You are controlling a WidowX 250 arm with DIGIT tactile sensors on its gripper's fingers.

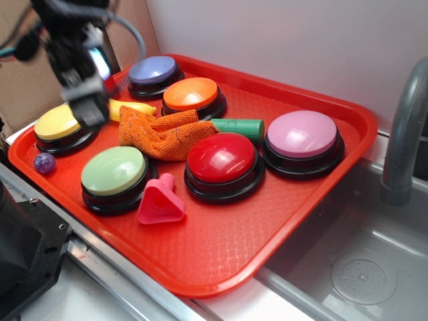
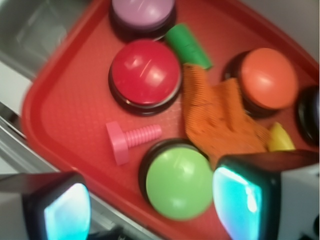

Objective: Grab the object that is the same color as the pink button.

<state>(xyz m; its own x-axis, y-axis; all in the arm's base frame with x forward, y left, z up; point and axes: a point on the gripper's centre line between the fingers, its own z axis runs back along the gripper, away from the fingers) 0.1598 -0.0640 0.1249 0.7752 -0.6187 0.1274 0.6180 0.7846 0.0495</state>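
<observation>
Beside green button [image 1: 114, 172], pink object [image 1: 160, 201]

The setting is a robot test station arranged as a toy kitchen. A red plastic tray [image 1: 294, 221] serves as the work surface. Immediately right of the tray sits a grey moulded sink basin [image 1: 364, 267] with a grey faucet [image 1: 404, 134] rising above it. Behind the tray stands a plain white wall [image 1: 281, 40]; to its rear left, brown cardboard [image 1: 20, 87].
</observation>
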